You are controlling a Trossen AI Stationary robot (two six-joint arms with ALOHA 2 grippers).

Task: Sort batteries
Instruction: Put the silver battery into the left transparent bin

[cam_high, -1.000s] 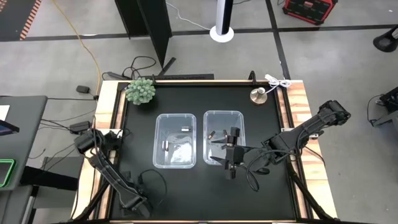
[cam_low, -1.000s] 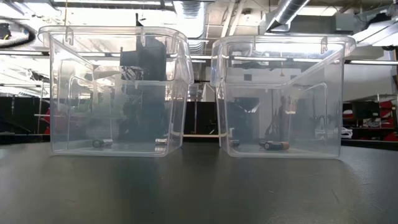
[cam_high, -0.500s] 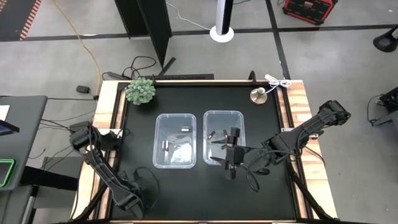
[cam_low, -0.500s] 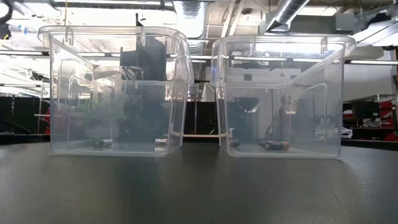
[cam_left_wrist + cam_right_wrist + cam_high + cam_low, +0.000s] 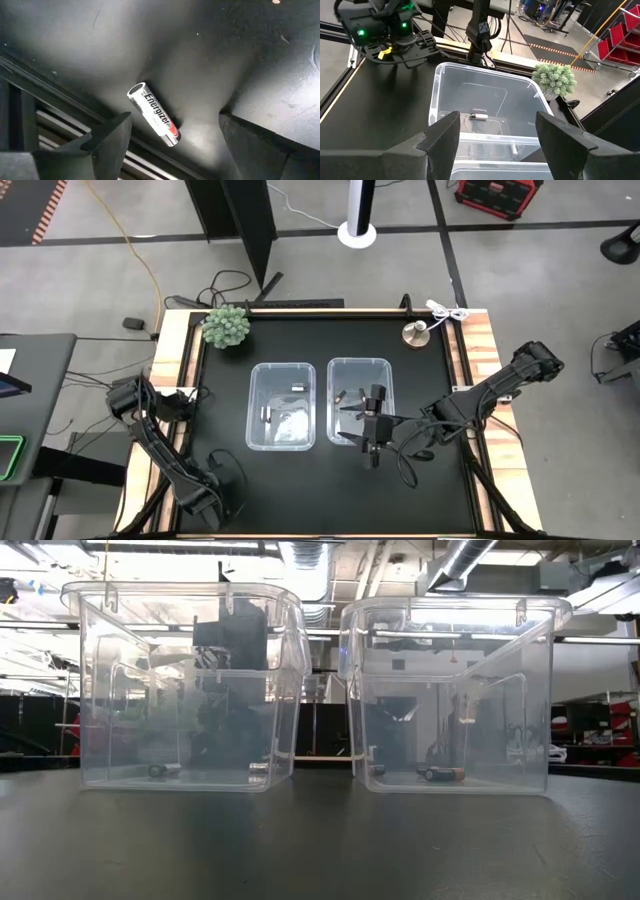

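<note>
Overhead camera looks straight down; the low one faces both clear bins (image 5: 180, 690) level, close; wrist cameras look past their own fingers.

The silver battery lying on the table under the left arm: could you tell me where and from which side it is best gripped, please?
Grip the silver battery across the middle of its round body, coming straight down from above. It lies flat on the black table, so its long sides are free. The left pincer is open with one finger on each side; closing across the narrow width should probably hold it better than gripping end to end.
</note>
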